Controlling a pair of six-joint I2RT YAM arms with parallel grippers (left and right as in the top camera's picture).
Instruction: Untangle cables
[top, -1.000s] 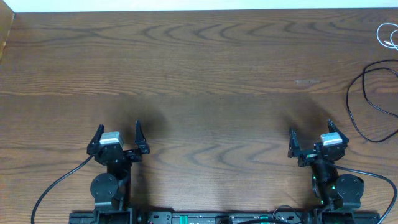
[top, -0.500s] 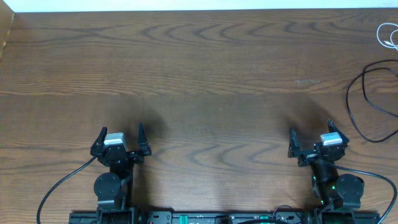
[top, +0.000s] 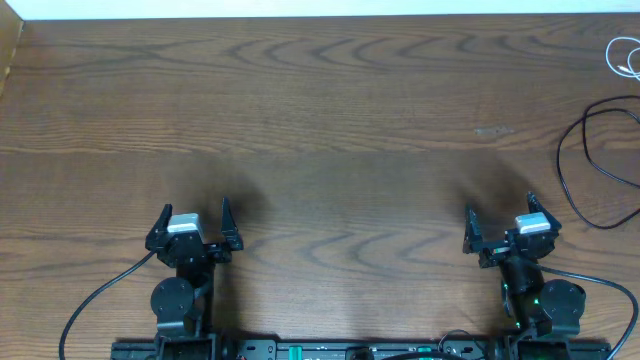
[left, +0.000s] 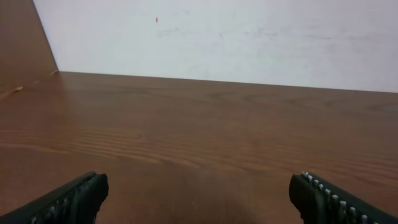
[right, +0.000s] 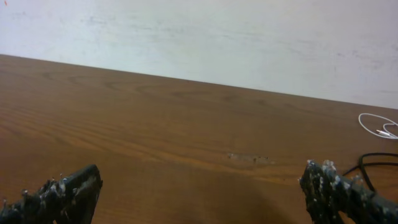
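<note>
Okay so, overhead, cables: black cable (top: 561, 170) lies in a big loose loop at the far right edge of the bench (top: 320, 120). White cable (top: 609, 55) is a small loop up in the far right corner. Both run out of frame, so I can't tell if they cross anywhere.
Overhead, left jaws: wide apart, holding nothing, low on the left near the front edge, well apart from both cables.
Overhead, right jaws: also wide and empty, near the front edge on the right. The black cable is closer to these but not touching.
Left wrist: just bare bench (left: 199, 124) and wall, with a fingertip (left: 78, 196) in each bottom corner and no cable in sight.
Right wrist: fingertips (right: 65, 193) spread the same way. White cable (right: 373, 114) shows as a small loop far right near the wall, and the black cable (right: 373, 155) arcs just above the right-hand fingertip.
Risk, grip: thin cords lying flat on wood, so my guess is the jaws could close on nothing or scrape the bench.
Risk, pull: both cords sit at the edge, so a careless tug could drag one off or tighten any hidden crossing.
Risk, reach: the left arm looks too far away to help much.
</note>
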